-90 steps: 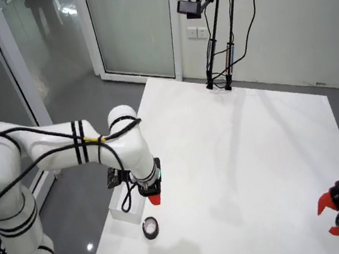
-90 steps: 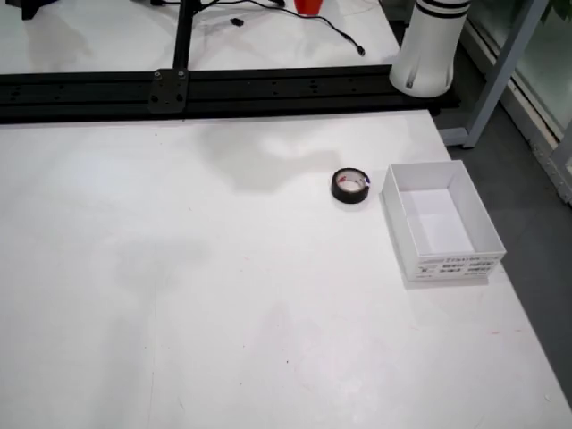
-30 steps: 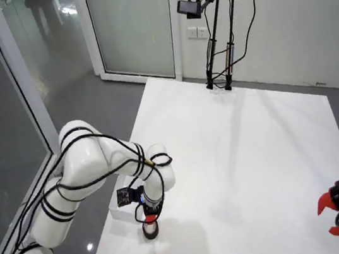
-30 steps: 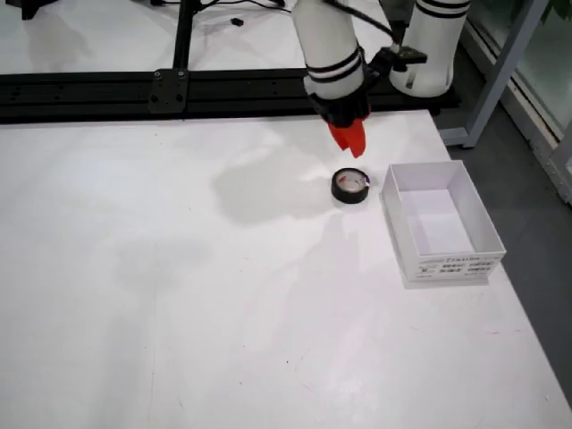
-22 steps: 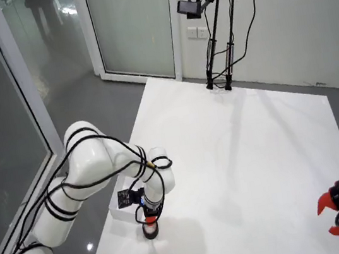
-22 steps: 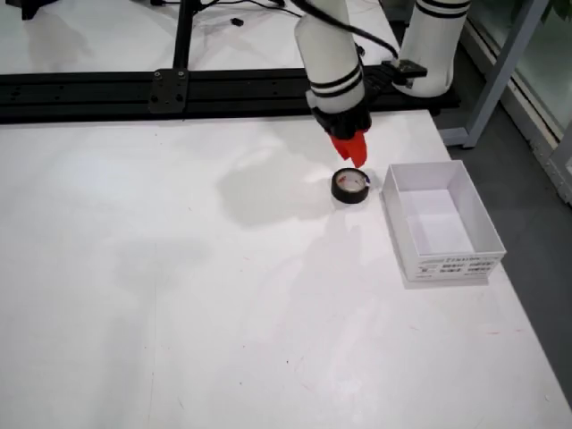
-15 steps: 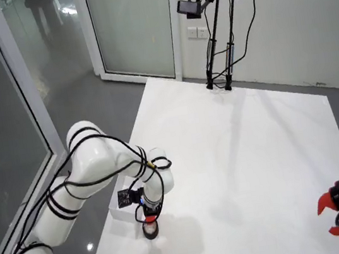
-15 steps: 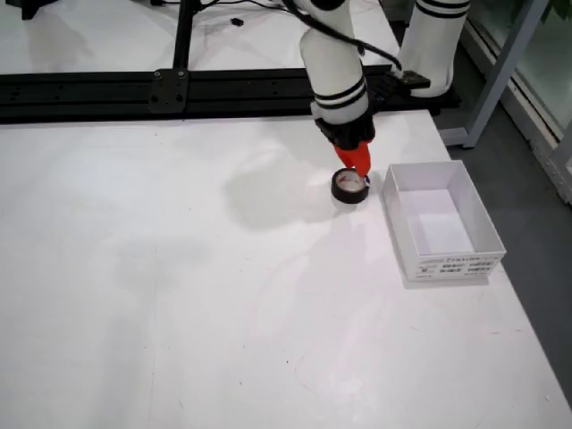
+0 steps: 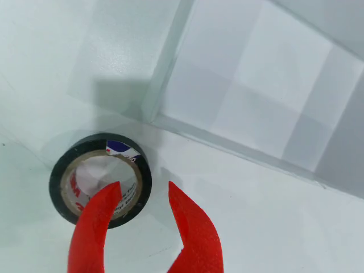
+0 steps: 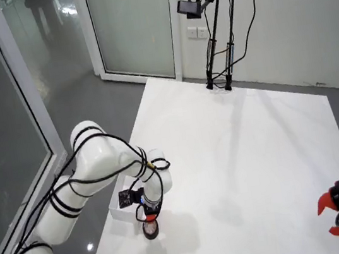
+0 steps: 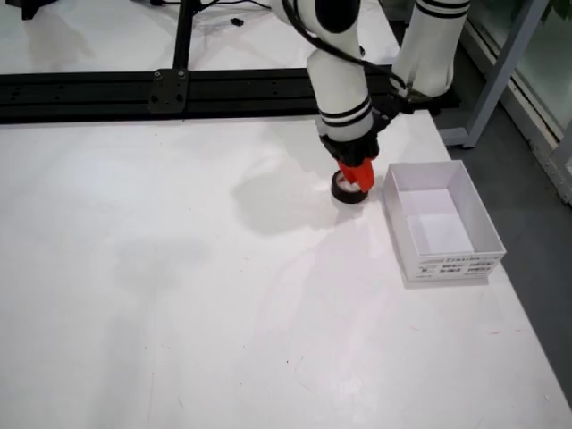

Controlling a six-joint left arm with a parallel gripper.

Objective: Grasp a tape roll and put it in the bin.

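Gripper [image 9: 142, 190] red, two fingers, spread apart, nothing held. In the view riding on the gripper, left finger [image 9: 94, 227] sits over the tape's core, its tip over the inner cardboard ring; right finger [image 9: 193, 227] is outside the roll, just right of its rim. So the roll's right wall lies between the fingers, w/ a gap on both sides; contact can't be told.

Tape [image 9: 100, 179]: black roll, tan inner ring w/ red print, small blue/white label at its top edge, lying flat on the table [image 9: 267, 227]. Not lifted.

Bin [image 9: 259, 79]: white open box, just beside the tape, up and right in the gripper view; its near corner almost at the roll's rim, a thin strip of table between. Inside looks white and bare.

Side view w/ the black rail: gripper [image 11: 356, 181] points down onto the tape [image 11: 347, 193], hiding most of it; only the near black edge shows. Bin [image 11: 441, 222] to the right, close, label strip on its front wall. Arm [image 11: 340, 67] white w/ black bands, coming down from the top; its white base [image 11: 426, 45] stands behind, near the table's corner.

High room view: arm [image 10: 102, 169] bends low over the table's [image 10: 244, 154] near-left edge, gripper [image 10: 149, 219] on the tape [image 10: 151, 232], bin mostly hidden behind the wrist. Another red gripper [image 10: 336, 217] at far right, well apart.
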